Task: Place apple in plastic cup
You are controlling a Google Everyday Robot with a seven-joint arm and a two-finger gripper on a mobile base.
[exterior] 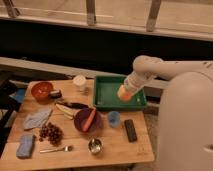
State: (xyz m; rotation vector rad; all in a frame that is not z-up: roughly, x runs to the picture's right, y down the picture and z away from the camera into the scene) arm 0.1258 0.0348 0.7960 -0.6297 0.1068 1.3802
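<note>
The small orange-red lump over the green tray point(107, 97) is the tip of my gripper point(126, 91). The gripper reaches in from the right and hangs over the right half of the tray. It does not hold the apple. The light-blue plastic cup point(114, 118) stands upright on the wooden table point(115, 150), just in front of the tray and below-left of the gripper.
A purple bowl point(80, 122) holding a carrot point(89, 119) sits left of the cup. A black remote point(130, 130) lies to its right and a steel cup point(95, 145) in front. A white paper cup point(79, 82), orange bowl point(42, 90), grapes point(51, 132), cloth point(36, 119) and sponge point(24, 146) lie further left.
</note>
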